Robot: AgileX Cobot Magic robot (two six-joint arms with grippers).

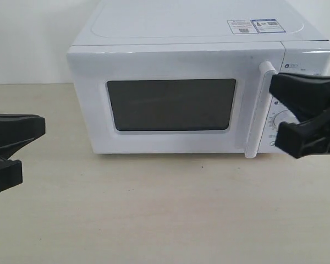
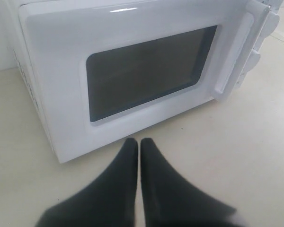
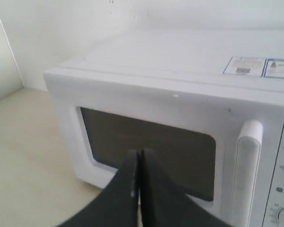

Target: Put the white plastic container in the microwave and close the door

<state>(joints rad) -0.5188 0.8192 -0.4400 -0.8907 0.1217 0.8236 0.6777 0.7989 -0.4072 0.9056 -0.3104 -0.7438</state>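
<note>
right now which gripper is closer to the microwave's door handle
The right gripper, out in front of the handle end; the left gripper sits off the microwave's opposite side.

White boxy plastic microwave (image 1: 181, 33) is showing a dark brownish-grey rectangular window (image 1: 171, 104); flat tabletop (image 1: 154, 220) is reading pale beige; left gripper (image 2: 138, 141) and right gripper (image 3: 140, 152) are appearing black.
</note>
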